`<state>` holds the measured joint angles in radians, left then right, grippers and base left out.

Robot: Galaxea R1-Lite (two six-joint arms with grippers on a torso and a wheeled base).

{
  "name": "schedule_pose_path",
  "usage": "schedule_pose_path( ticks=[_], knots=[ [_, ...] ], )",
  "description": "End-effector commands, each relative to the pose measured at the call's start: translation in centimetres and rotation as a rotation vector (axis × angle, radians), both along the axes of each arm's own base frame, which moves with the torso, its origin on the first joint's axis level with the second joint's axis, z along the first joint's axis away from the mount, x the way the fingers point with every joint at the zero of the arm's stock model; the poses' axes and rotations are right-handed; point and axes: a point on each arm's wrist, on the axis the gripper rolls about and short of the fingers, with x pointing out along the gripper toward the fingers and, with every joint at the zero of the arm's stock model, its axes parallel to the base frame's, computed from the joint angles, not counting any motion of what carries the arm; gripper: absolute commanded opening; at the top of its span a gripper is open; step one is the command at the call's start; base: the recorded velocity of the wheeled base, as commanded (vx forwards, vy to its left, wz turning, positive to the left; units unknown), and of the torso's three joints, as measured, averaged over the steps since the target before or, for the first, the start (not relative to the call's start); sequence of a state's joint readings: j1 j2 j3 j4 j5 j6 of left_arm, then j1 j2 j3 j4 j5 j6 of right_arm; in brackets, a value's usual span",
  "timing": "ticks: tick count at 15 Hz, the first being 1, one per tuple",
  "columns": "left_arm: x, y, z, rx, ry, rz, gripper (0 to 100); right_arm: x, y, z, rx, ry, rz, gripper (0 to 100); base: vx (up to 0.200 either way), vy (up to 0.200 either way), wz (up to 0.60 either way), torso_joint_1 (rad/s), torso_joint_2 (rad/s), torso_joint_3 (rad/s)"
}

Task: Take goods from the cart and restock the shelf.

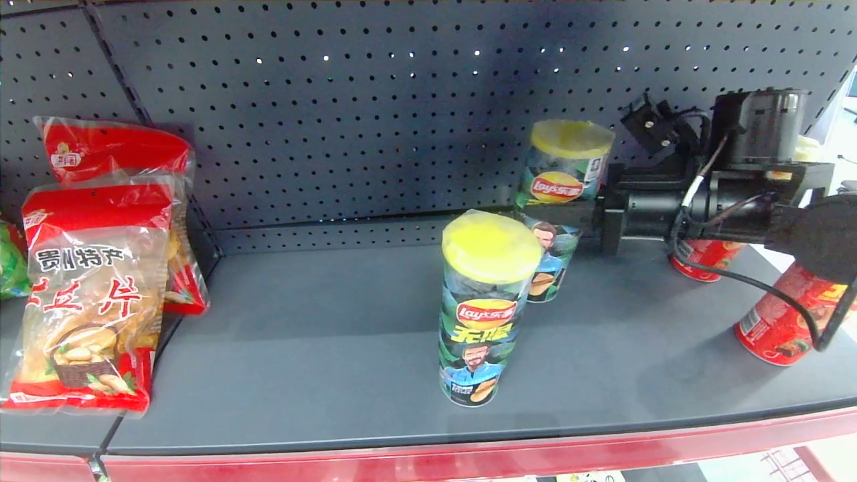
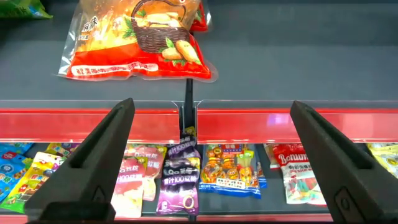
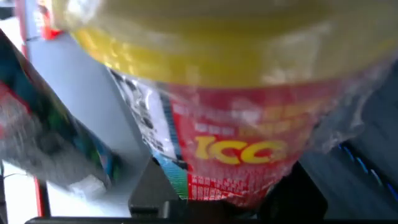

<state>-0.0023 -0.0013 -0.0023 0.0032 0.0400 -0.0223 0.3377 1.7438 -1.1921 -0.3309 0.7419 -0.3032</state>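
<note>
**Grip on the rear can [image 1: 566, 171], left claw [image 2: 211, 107] wide open**

The right claw [image 1: 576, 215] comes in from the robot's right, roughly level, and is closed round the rear can at about mid-height. In the right wrist view its dark fingers [image 3: 155, 190] press against opposite sides of the can's wall, with the yellow lid and a red part of the wrap close to the camera.

The rear can stands with its long axis vertical, yellow lid up and base down towards the shelf [image 1: 301, 348]. Its logo faces the front. Whether the base rests on the deck or hangs just above it, I cannot tell. The can is deep on the shelf, near the pegboard [image 1: 335, 100].

The front can [image 1: 485, 308] has the same green wrap and yellow lid. It stands upright on the deck, apart from the claw, in front of the rear can and a little to the robot's left.

Two red cans [image 1: 780, 321] stand at the robot's right end of the shelf, partly hidden behind the right arm. Potato-slice bags [image 1: 87, 294] lean upright at the left end.

The left claw's fingers [image 2: 99, 155] are spread wide and touch nothing. It sits in front of the shelf's red front edge, just before one potato-slice bag. Sweet packets [image 2: 233, 171] lie on the tier below.
</note>
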Motion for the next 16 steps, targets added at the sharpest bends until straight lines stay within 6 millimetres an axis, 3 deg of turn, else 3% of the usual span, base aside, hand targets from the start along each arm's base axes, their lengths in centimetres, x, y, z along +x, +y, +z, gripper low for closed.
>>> schedule_pose_path(
  ticks=[1,5,16],
  knots=[
    [0.0,0.0,0.0,0.001,0.000,0.001,100,0.5,4.0,0.1,0.008,-0.014,0.096,0,0.000,0.000,0.00,0.000,0.00,0.000],
    [0.0,0.0,0.0,0.001,0.002,0.001,100,0.4,6.8,-1.0,-0.002,0.005,0.167,0,0.000,0.000,0.00,0.000,0.00,0.000],
    [0.0,0.0,0.0,-0.001,0.002,-0.001,100,1.5,7.8,-2.8,-0.008,0.028,0.193,0,0.000,0.000,0.00,0.000,0.00,0.000]
  ],
)
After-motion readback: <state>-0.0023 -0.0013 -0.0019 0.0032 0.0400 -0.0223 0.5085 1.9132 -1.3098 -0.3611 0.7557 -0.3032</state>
